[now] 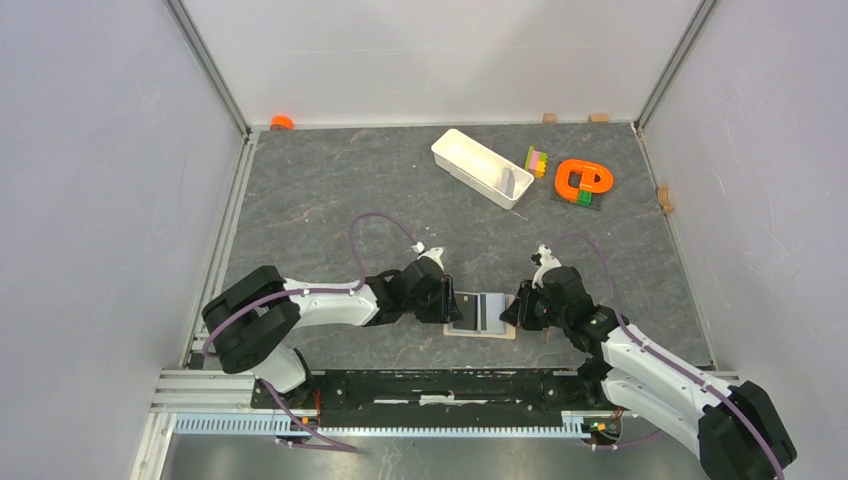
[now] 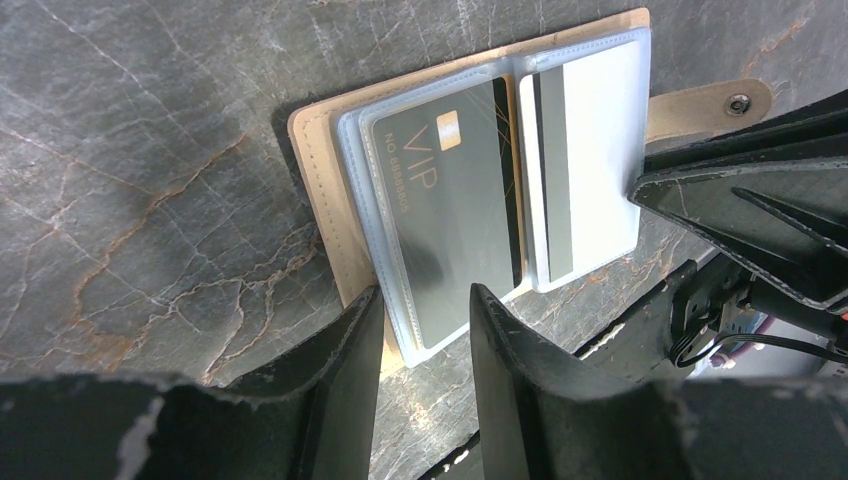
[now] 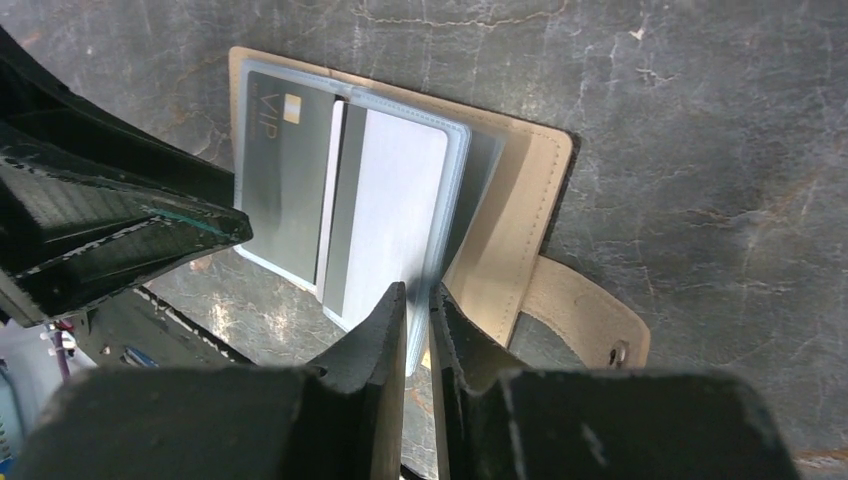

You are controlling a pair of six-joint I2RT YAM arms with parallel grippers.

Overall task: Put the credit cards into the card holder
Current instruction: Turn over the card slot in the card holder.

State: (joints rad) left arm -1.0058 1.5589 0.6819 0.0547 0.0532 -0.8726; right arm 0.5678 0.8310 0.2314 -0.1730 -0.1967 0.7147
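The tan card holder (image 1: 481,331) lies open on the table between my two grippers, snap tab (image 2: 715,105) to the right. The black VIP card (image 2: 450,200) sits in its left clear sleeve, and the pale card (image 2: 590,150) with a dark stripe sits in the right sleeve. My left gripper (image 2: 425,300) is partly open, its fingers straddling the near corner of the black card's sleeve. My right gripper (image 3: 418,295) is shut on the right edge of the clear sleeve holding the pale card (image 3: 390,210), lifting that sleeve off the tan cover (image 3: 520,220).
A long white tray (image 1: 480,167) stands at the back centre. Coloured blocks (image 1: 537,160) and an orange ring-shaped toy (image 1: 582,180) lie to its right. A small orange object (image 1: 282,122) sits at the back left corner. Walls close in on both sides.
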